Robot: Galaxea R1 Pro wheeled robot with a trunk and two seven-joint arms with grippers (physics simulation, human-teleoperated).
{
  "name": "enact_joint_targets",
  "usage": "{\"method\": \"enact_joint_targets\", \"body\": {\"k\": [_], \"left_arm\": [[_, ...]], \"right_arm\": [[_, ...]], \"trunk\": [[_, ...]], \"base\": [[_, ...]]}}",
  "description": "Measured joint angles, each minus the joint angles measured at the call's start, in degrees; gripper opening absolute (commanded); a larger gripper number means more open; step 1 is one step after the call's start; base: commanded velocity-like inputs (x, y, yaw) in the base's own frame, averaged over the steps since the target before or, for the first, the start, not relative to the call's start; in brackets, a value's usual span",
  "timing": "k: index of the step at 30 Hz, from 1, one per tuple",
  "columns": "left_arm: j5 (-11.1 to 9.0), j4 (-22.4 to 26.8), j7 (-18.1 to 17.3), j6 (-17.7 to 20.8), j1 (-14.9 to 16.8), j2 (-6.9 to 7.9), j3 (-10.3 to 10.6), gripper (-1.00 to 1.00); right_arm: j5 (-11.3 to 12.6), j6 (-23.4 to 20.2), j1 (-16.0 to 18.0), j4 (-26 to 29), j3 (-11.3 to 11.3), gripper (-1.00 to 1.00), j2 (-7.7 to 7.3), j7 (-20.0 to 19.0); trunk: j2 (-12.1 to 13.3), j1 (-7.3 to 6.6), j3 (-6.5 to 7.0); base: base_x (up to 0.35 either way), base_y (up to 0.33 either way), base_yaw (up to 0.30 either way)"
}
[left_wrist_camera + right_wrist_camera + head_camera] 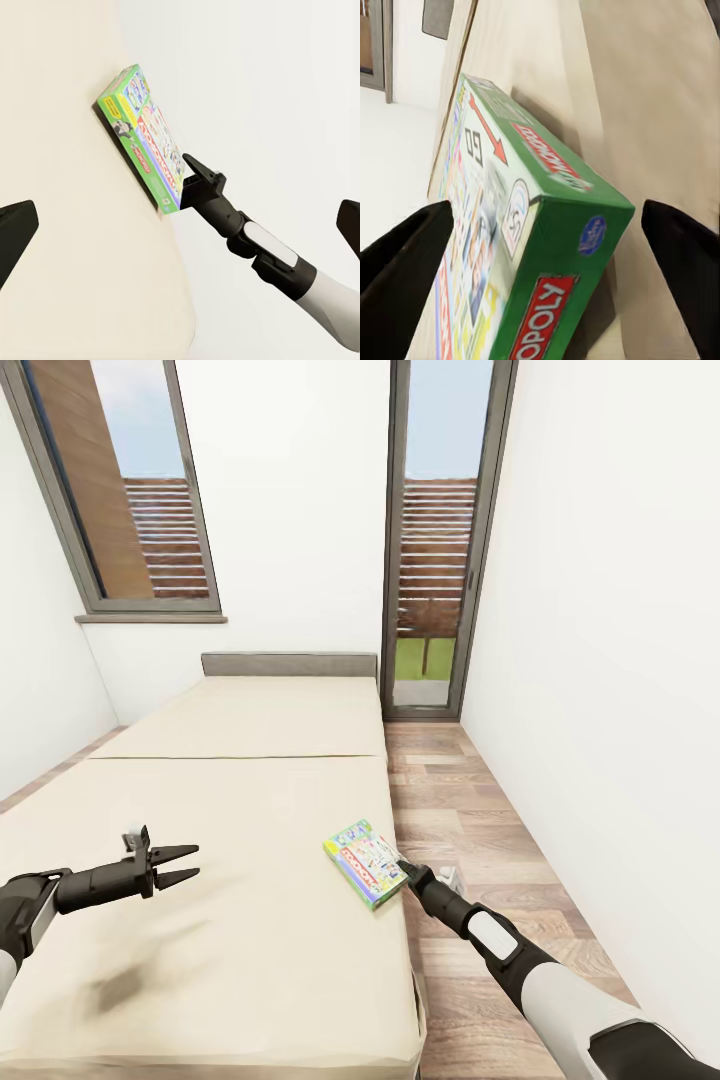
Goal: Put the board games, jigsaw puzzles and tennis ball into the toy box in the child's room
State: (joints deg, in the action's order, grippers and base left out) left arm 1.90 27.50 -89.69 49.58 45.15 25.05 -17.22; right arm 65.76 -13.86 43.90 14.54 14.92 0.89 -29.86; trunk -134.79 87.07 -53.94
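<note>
The right gripper (pixel 407 871) meets the near right corner of a green board game (pixel 366 862) at the right edge of the bed (pixel 230 800); in the right wrist view its two dark fingers (pixel 401 259) stand wide apart on either side of the box (pixel 521 247), not closed on it. The left wrist view shows the same gripper (pixel 196 178) touching the box (pixel 142 139) at its lower end, the box tilted up off the mattress on one long edge and casting a shadow beneath. The left gripper (pixel 178 865) hangs above the near left part of the bed, its fingers parted and holding nothing, well apart from the game, with a dark smudge of shadow on the cover below it. The beige bed runs away toward a grey headboard (pixel 289 663) against the far white wall. A wooden floor (pixel 470 830) lies along the bed's right side, leading to a tall glass door (pixel 435 540) at the far right. A window (pixel 120 485) sits in the far wall on the left, slatted fencing visible through both.
</note>
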Motion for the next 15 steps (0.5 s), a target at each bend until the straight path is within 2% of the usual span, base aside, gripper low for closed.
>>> {"method": "enact_joint_targets", "body": {"k": [15], "left_arm": [[0.0,0.0,0.0,0.0,0.0,0.0,0.0,1.0]], "right_arm": [[0.0,0.0,0.0,0.0,0.0,-1.0,0.0,0.0]], "trunk": [[0.0,0.0,0.0]], "base": [[0.0,0.0,0.0]]}}
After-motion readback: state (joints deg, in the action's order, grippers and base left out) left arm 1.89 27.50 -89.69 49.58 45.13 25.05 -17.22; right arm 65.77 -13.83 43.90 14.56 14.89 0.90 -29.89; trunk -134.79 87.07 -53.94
